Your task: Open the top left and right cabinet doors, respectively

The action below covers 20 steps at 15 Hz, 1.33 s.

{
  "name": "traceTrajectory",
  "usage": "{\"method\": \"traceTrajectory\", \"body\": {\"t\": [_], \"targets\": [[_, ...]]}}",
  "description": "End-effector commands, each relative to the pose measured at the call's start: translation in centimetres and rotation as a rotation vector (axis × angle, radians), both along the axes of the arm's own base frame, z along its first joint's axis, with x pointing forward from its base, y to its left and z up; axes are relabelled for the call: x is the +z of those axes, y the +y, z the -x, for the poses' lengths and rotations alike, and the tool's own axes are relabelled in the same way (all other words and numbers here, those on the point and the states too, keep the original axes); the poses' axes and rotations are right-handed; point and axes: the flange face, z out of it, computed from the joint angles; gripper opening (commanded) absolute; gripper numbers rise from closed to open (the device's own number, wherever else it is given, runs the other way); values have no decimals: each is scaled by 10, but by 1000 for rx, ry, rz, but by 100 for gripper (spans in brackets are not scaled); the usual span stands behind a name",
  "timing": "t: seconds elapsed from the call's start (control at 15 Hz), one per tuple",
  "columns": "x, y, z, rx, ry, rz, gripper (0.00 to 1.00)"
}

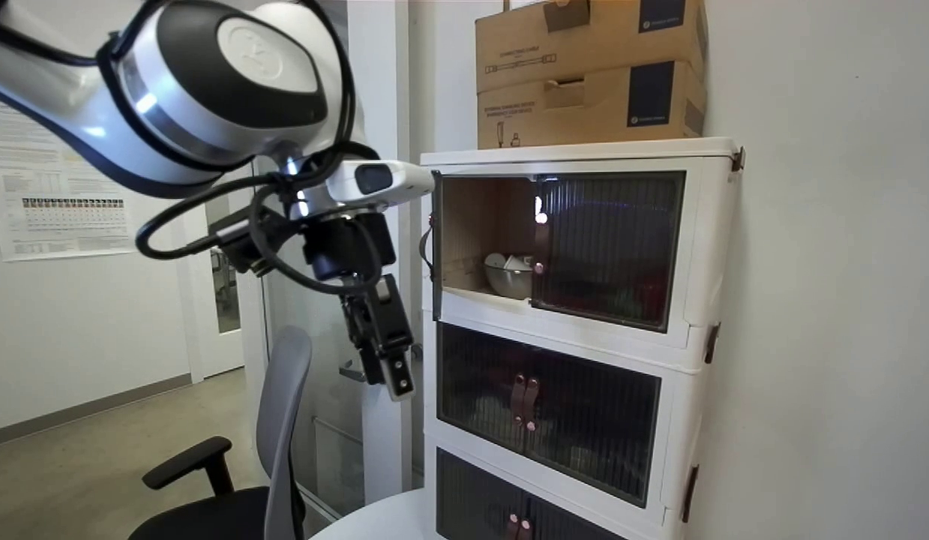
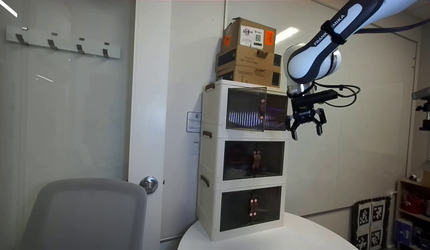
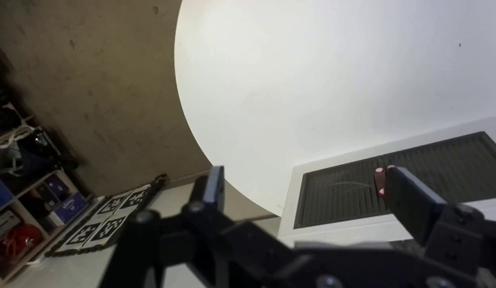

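Wrist view: gripper (image 3: pixel 308 173) spread wide, nothing held. On white stacked cabinet (image 1: pixel 576 334), top left door (image 2: pixel 244 109) swung out, top right door (image 1: pixel 614 251) closed. Judged light, stiff, slick; best gripped by brown strap handle (image 1: pixel 542 241), probably pliant, at inner edge.

Beneath the gripper (image 2: pixel 307 135) jaws lies the table (image 2: pixel 263 239), bearing the storage cabinet (image 2: pixel 253 183), cardboard boxes (image 2: pixel 249 57) on top. In an exterior view, up and right of the jaws come the top left door (image 1: pixel 436 244), the bowl (image 1: pixel 510 283) inside the top tier (image 1: pixel 700 240), then the top right door (image 1: pixel 612 247); lower left, the office chair (image 1: pixel 278 405).
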Motion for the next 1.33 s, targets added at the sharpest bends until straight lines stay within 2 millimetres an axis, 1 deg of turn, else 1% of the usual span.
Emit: {"method": "traceTrajectory", "body": {"t": [0.0, 0.2, 0.33, 0.47, 0.67, 0.8, 0.87, 0.93, 1.07, 1.27], "targets": [[35, -43, -9, -34, -129, -47, 100], [63, -82, -14, -68, -222, -78, 100], [82, -100, -16, -79, -262, -95, 100], [102, -112, -19, -72, -305, -110, 100], [129, -122, -23, -35, -354, -114, 100], [140, -123, -24, -32, -362, -102, 100], [143, -124, -24, -42, -358, -90, 100], [139, -123, -21, -50, -369, -85, 100], [143, -125, -21, -45, -372, -80, 100], [143, -125, -21, -43, -372, -80, 100]]}}
